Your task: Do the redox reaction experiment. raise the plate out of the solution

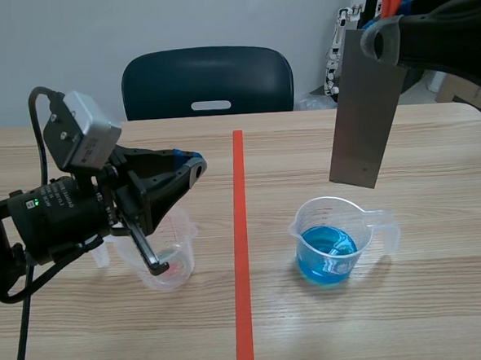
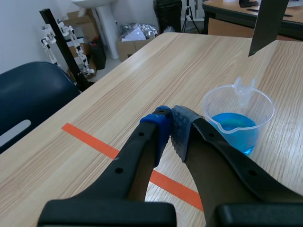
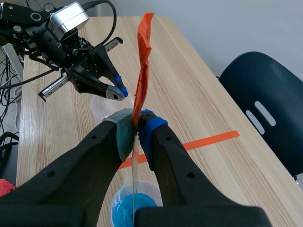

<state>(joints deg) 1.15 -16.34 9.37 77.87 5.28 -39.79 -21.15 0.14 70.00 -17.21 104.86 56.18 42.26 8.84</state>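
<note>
The right gripper (image 3: 137, 124) pinches the top of the plate (image 1: 366, 115), a flat, dull grey metal rectangle that hangs down from its pads, slightly tilted. An orange strip (image 3: 142, 66) sticks up past the fingers. Below the plate's lower edge and clear of it stands a clear spouted beaker (image 1: 342, 237) of blue liquid. The left gripper (image 2: 170, 124), pads pressed together on nothing, hovers over a second clear beaker (image 1: 170, 264).
</note>
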